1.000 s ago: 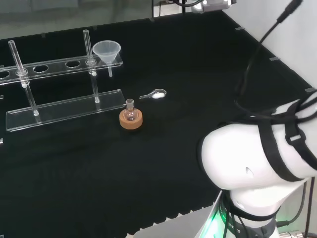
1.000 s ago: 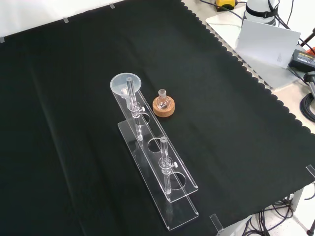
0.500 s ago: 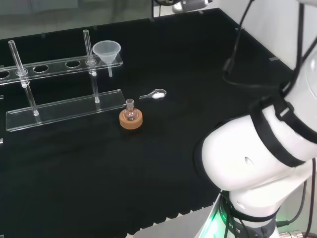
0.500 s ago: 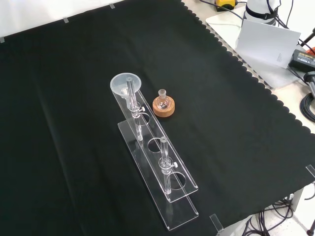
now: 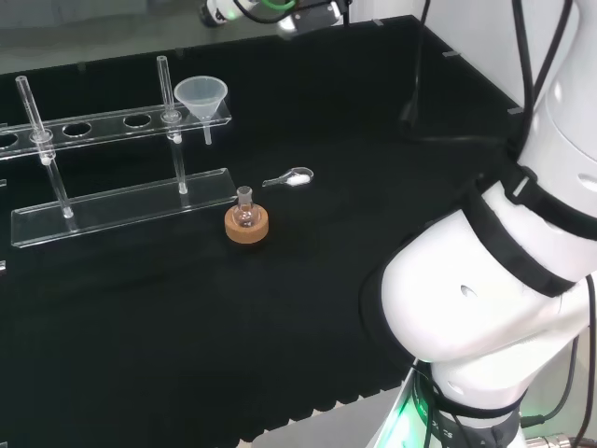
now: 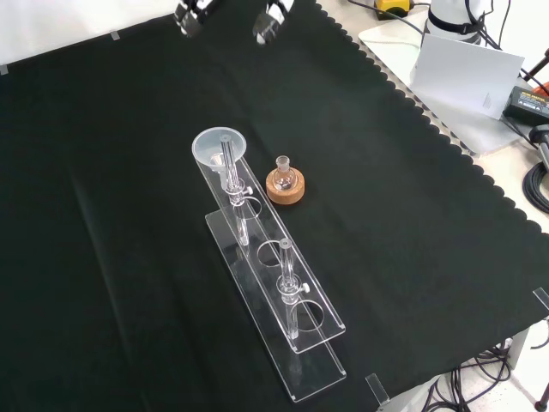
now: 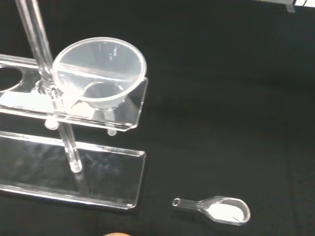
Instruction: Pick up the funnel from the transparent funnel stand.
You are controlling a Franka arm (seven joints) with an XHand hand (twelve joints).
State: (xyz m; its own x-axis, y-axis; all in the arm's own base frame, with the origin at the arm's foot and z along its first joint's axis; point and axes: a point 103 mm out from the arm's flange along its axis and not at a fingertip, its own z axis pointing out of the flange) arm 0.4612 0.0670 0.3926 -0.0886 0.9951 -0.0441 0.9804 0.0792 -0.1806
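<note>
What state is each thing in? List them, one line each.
funnel: seated in the end hole of the stand's top shelf, upright, not yet picked up.
funnel stand: upright on the cloth, other holes unfilled.
small flask: upright on its cork ring.
clear spoon: lying flat on the cloth, white powder in its bowl.
hand: above the cloth's far edge in the front view, holding nothing.

The funnel (image 7: 100, 73) is cloudy, translucent plastic, unlike the smooth transparent funnel stand (image 7: 74, 147) holding it. Matt black cloth (image 5: 326, 112) covers the table. Near the stand, a flask (image 5: 245, 211) sits on cork (image 5: 247, 228).
</note>
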